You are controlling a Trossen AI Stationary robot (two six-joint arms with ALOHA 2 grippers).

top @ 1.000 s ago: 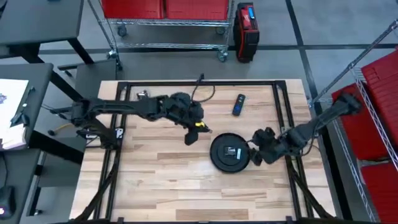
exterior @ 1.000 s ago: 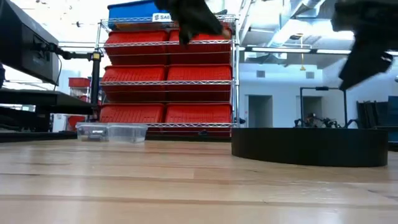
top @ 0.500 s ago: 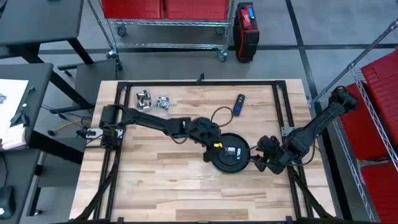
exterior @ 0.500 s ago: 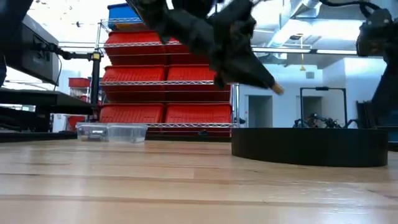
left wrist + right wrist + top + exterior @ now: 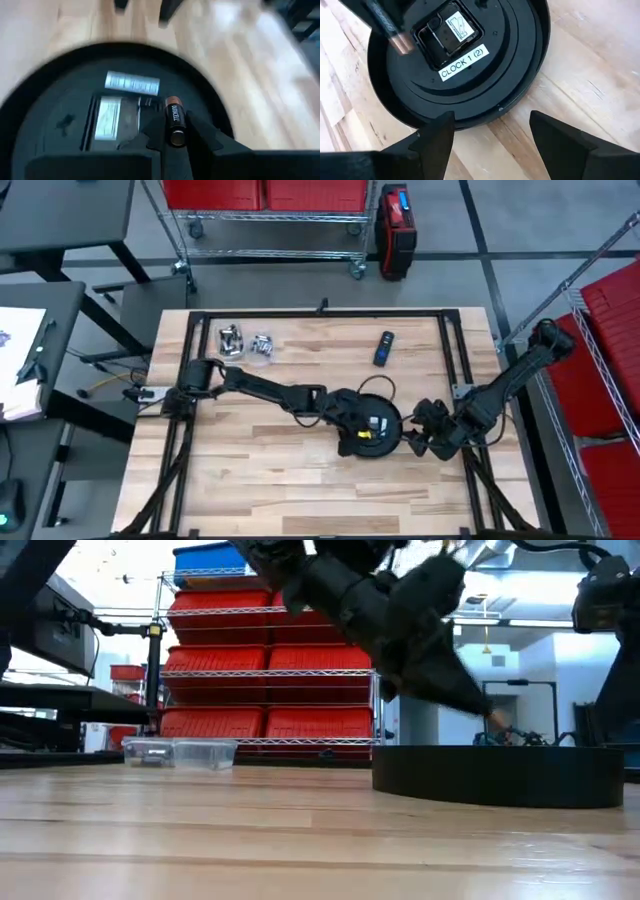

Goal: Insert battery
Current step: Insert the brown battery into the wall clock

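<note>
While gripped, battery lengthwise toward clock.

You get bright, even light on the table; your left wrist view is motion-blurred, and low-view windows glare white.

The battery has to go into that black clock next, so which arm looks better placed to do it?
The left. Its gripper already holds the battery above the clock and its slot. The right gripper waits open and empty beside the clock's rim.
</note>
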